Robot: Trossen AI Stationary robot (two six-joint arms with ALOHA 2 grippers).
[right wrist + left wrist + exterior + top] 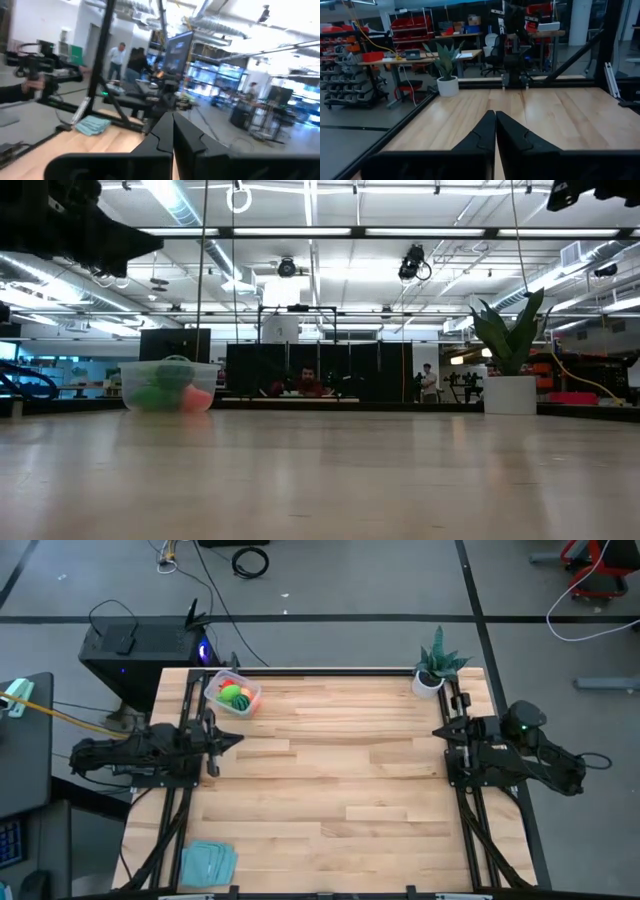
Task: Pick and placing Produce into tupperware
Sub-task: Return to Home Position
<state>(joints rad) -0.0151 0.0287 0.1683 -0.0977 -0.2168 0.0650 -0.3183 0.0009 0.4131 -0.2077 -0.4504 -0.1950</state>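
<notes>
Now the produce (236, 695) sits in the tupperware (212, 692). Left gripper (495, 116) and right gripper (173, 116), well apart, are each pressed together.

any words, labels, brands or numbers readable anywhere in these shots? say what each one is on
None can be read.
tupperware: no label shows.
white pot: plain, no print.
screens in the room behind: blurred, unreadable.
left end effector and right end effector, both shut, one at each side: no markings visible.
</notes>
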